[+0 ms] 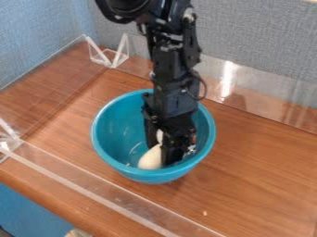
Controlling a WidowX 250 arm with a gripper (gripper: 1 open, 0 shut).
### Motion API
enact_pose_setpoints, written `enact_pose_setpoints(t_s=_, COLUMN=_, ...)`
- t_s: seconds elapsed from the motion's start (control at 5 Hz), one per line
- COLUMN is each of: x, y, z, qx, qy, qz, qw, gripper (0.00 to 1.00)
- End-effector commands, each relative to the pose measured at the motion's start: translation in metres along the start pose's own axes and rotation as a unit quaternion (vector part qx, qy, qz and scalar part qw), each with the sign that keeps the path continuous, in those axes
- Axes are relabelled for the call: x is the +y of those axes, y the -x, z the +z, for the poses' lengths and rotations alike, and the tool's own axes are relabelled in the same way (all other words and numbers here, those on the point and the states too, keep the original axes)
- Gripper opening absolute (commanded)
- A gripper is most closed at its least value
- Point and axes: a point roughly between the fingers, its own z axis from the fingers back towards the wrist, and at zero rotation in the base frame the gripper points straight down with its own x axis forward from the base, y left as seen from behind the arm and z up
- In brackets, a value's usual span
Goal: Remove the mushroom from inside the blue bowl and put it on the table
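Because the pincer (170,148) reaches straight down into the blue bowl (118,125) with its jaws spread apart around the mushroom (151,158), whose pale stem shows low against the near inner wall, the hold looks thin and partly hidden. If the grip sits only on the rounded stem, the mushroom may slip free on the lift and drop back into the bowl. A lift that drags against the glossy wall could also tip or shove the bowl across the desk (260,176).
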Motion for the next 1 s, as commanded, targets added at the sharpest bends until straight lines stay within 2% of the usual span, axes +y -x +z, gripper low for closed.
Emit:
enact_pose_setpoints(t_s=0.0, x=-0.001, y=-0.009, z=0.007, qx=-0.029, qy=-0.014, qz=-0.009, qw=0.9994, gripper=0.0)
enact_pose_setpoints(t_s=0.2, x=-0.004, y=-0.012, z=-0.005, qx=-0.028, qy=-0.013, qz=-0.013, qw=0.9994, gripper=0.0)
enact_pose_setpoints(t_s=0.4, x=-0.008, y=-0.015, z=0.005, qx=-0.036, qy=-0.013, qz=0.002, qw=0.9993, gripper=0.0)
enact_pose_setpoints(t_s=0.8, x=-0.009, y=-0.018, z=0.011, qx=-0.044, qy=-0.013, qz=-0.018, qw=0.9988, gripper=0.0)
